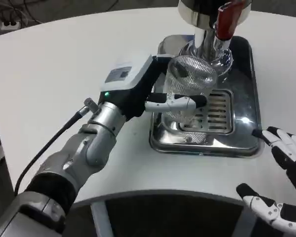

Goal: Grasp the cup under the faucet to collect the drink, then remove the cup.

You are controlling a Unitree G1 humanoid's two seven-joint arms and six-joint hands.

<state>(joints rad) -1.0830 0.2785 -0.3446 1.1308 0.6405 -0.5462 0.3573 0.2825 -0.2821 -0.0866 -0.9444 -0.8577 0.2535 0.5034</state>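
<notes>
**Left hand on the cup, over the tray**

My left hand's fingers (175, 103) wrap the clear cup (187, 81), gripping it over the drip tray (246, 143), just at 7 o'clock of the faucet (222, 22). My right hand (281, 173) waits at 5 o'clock, fingers spread, holding nothing.

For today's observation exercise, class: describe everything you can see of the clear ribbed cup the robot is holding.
The clear ribbed cup looks like transparent glass or plastic, with fine ridges around its wall and a round open mouth. It is tilted toward the camera. The robot's left hand grips it, white fingers wrapping its front. It sits over the slotted grille of the shiny metal drip tray, just before the chrome faucet with a red handle. Any contents cannot be made out.
</notes>
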